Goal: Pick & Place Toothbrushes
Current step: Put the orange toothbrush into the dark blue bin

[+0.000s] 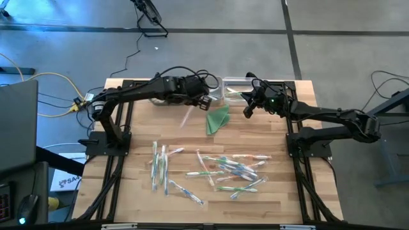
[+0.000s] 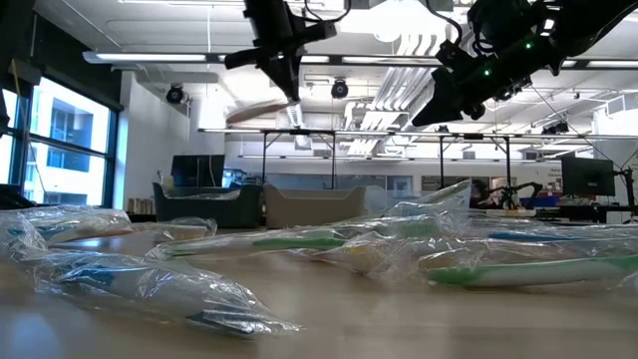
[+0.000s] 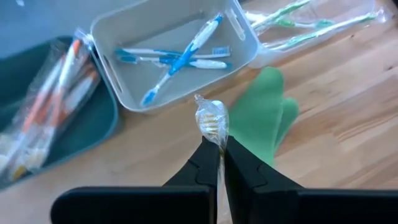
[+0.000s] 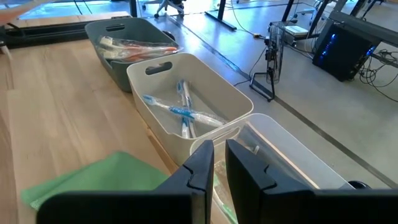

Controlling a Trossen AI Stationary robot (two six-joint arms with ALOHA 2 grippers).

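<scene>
Here left claw pinches wrapped toothbrush; right claw nearly shut, empty (no legible writing).

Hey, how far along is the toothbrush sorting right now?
Partly done. Blue toothbrushes lie in the white bin, and orange ones in the dark bin. The left gripper is shut on a wrapped toothbrush above the table. The right gripper hovers by the bins. A scattered pile remains on the table.

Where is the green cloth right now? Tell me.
In the high view the green cloth lies on the table's far half, between both arms, just in front of the white bin of blue toothbrushes.
</scene>
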